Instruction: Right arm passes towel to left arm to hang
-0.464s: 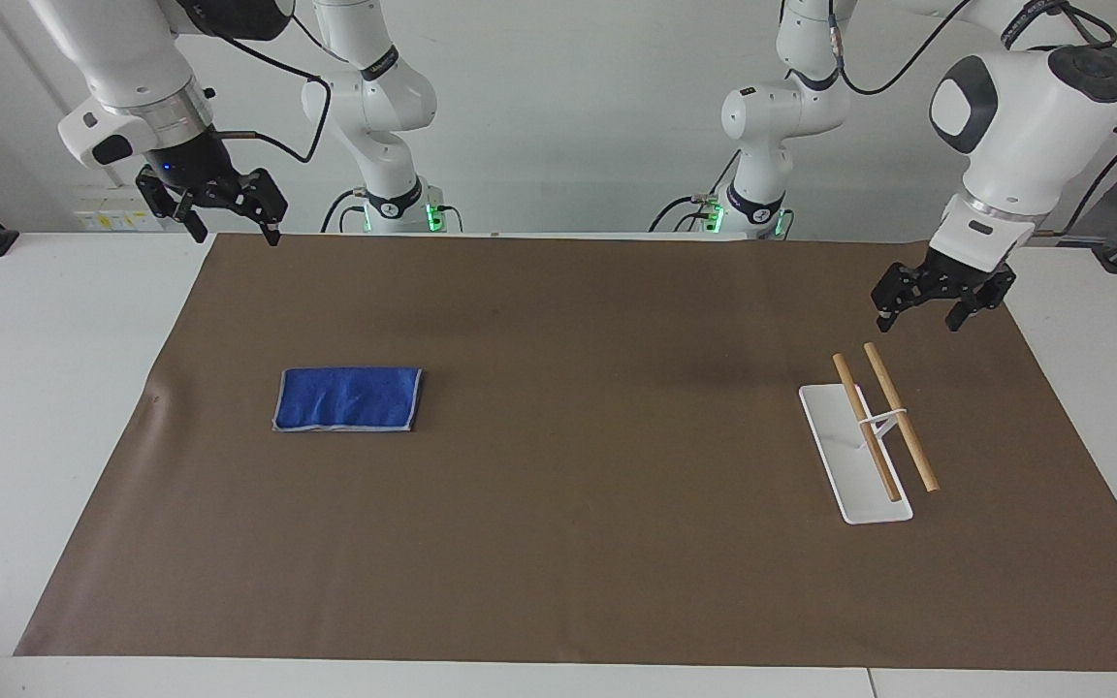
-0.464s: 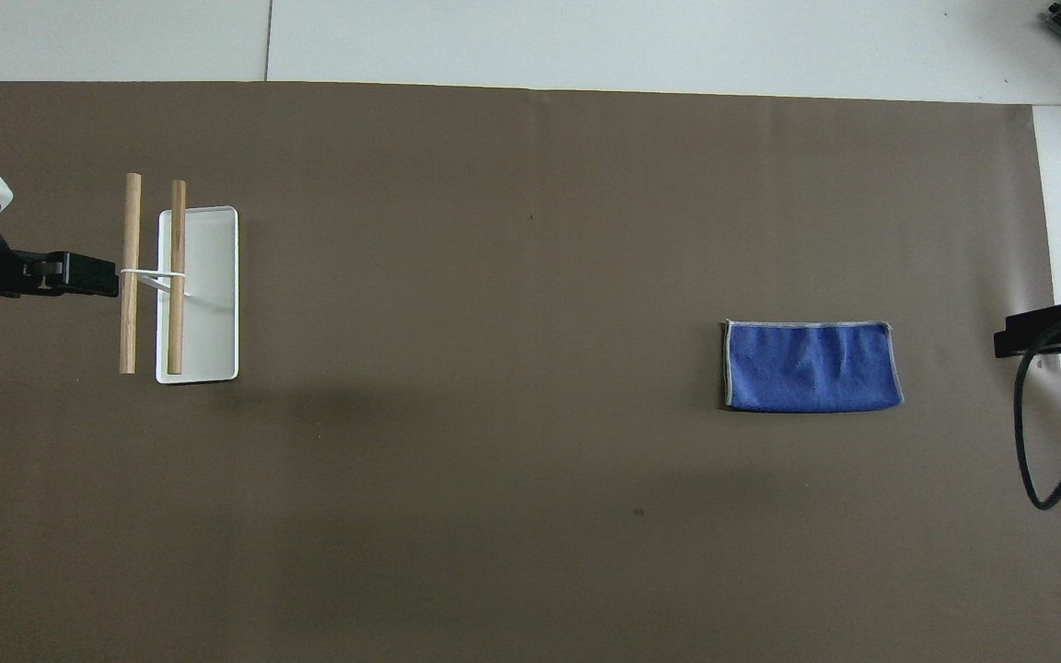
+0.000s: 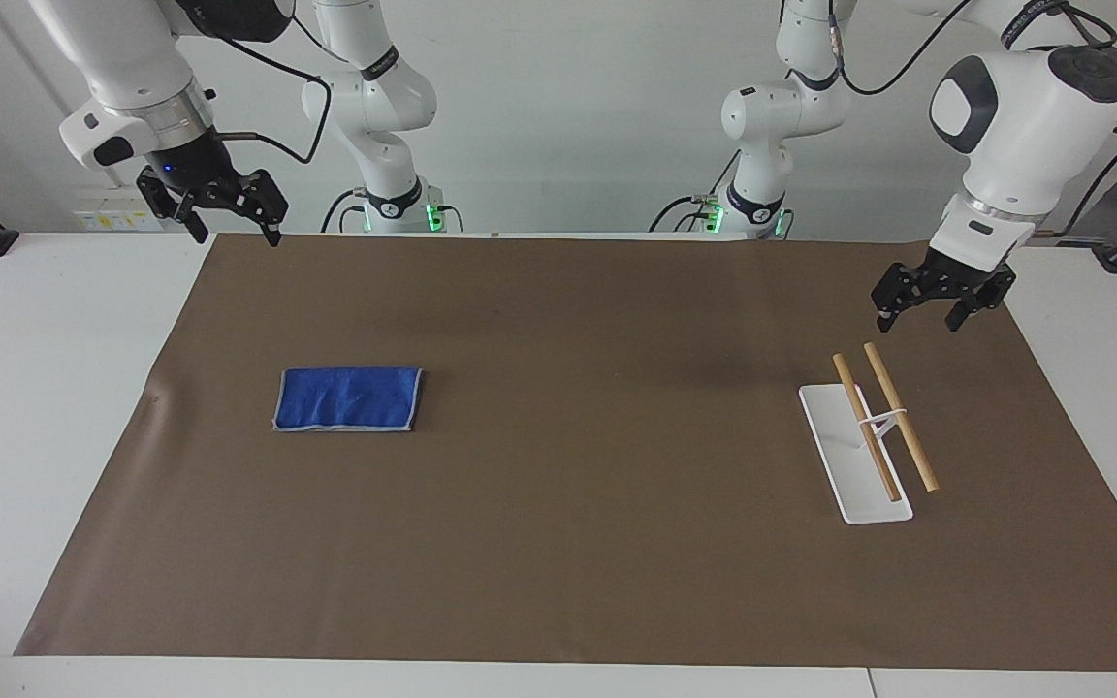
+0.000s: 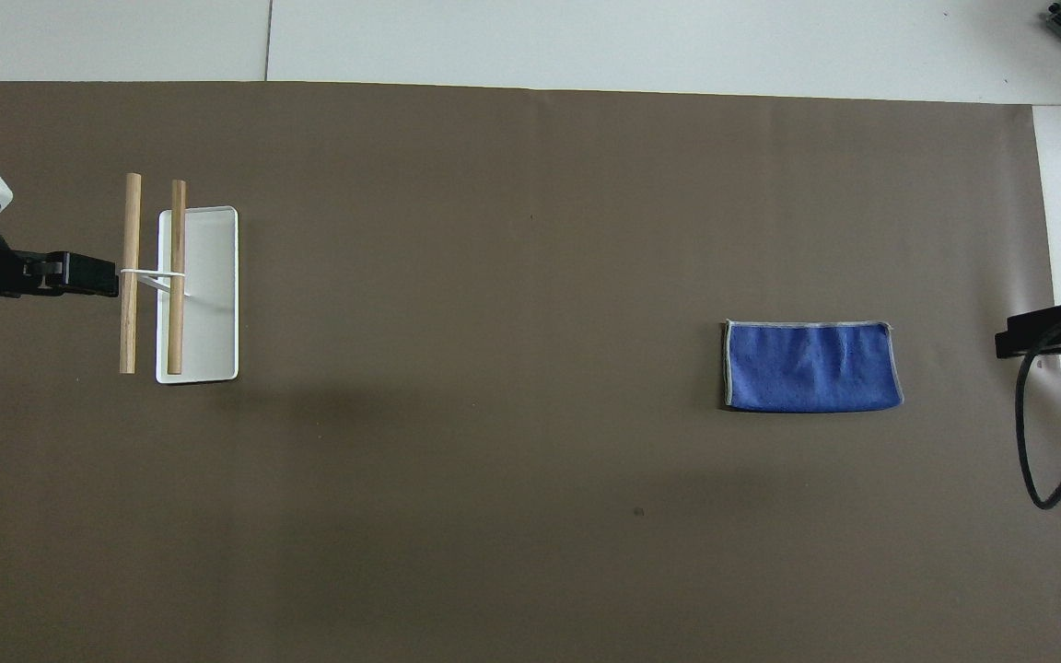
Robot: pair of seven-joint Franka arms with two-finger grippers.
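The blue towel (image 3: pixel 348 398) lies flat on the brown mat toward the right arm's end of the table; it also shows in the overhead view (image 4: pixel 811 366). My right gripper (image 3: pixel 236 237) is open and empty, raised over the mat's edge near the robots, apart from the towel; in the overhead view it (image 4: pixel 1015 339) is beside the towel at the mat's end. My left gripper (image 3: pixel 917 325) is open and empty, raised over the mat close to the rack; the overhead view shows it (image 4: pixel 93 274) next to the rods.
A white rack base (image 3: pixel 849 456) with two wooden rods (image 3: pixel 898 417) stands toward the left arm's end of the mat, also seen from overhead (image 4: pixel 208 304). The brown mat (image 3: pixel 578 485) covers most of the white table.
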